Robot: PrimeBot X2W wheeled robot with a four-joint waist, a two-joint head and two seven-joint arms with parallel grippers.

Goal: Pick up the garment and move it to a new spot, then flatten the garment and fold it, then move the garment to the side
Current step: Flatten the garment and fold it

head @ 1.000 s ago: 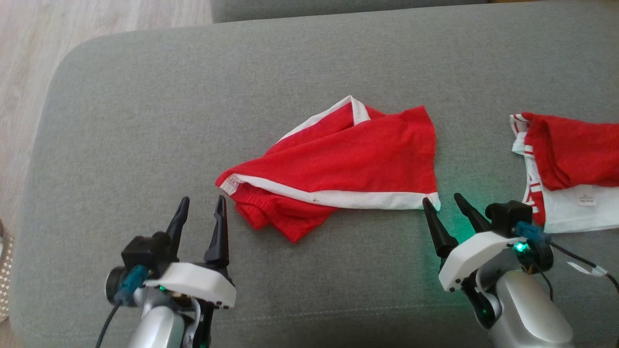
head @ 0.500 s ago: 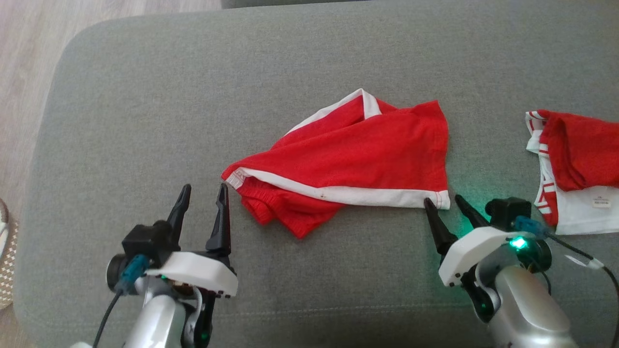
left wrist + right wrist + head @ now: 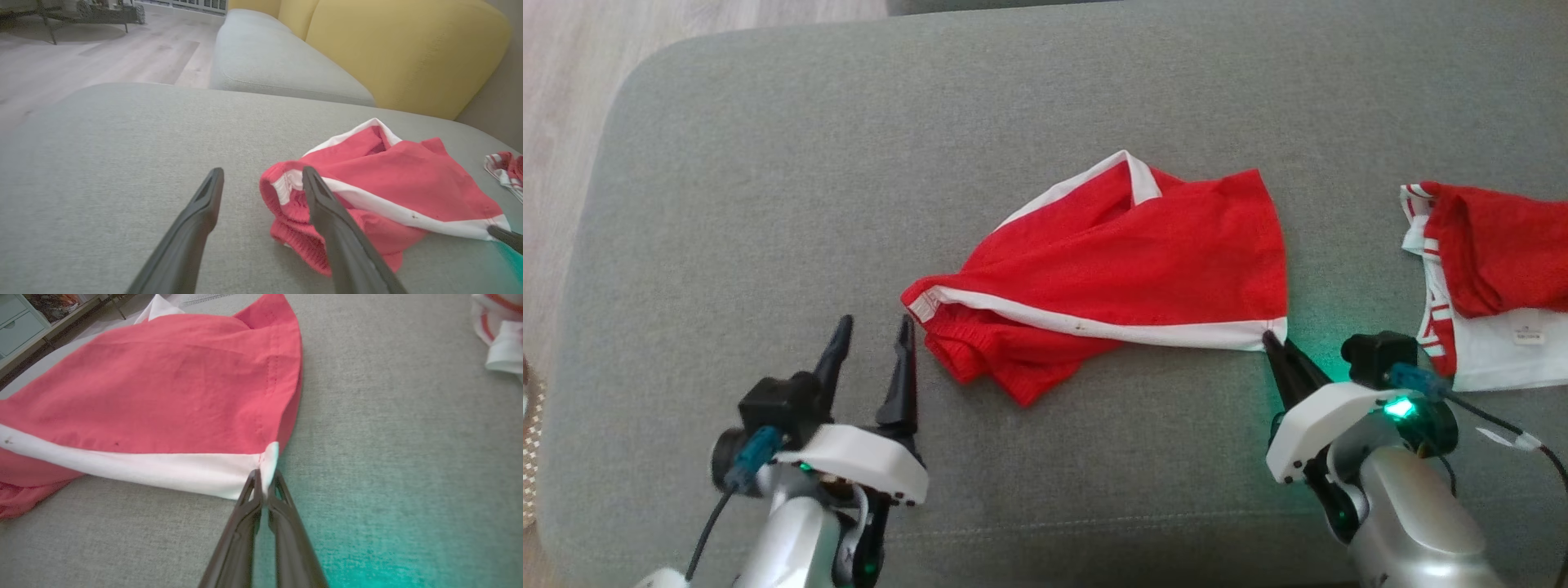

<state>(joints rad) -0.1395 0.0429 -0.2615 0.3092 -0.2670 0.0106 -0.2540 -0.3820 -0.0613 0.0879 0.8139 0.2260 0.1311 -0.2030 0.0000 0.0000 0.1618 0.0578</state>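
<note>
The garment (image 3: 1127, 278) is a pair of red shorts with white trim, lying rumpled on the grey cushion (image 3: 768, 180). Its near right corner of white hem is pinched by my right gripper (image 3: 1272, 336), whose fingers are shut on it; the right wrist view shows the hem corner (image 3: 267, 459) squeezed between the dark fingertips. My left gripper (image 3: 876, 331) stands open just left of the garment's near left corner (image 3: 282, 188), one finger (image 3: 322, 200) beside the white trim, not touching it. The garment (image 3: 163, 384) spreads up and left of the right gripper.
A second red and white garment (image 3: 1486, 278) lies bunched at the cushion's right edge, close to my right wrist. Wooden floor (image 3: 572, 73) lies past the cushion's left edge. A yellow backrest (image 3: 400, 49) rises behind another grey seat (image 3: 269, 61).
My right gripper has slid forward onto the white hem corner and shut on it. The left gripper has stayed open beside the other corner. The camera has shifted slightly.
</note>
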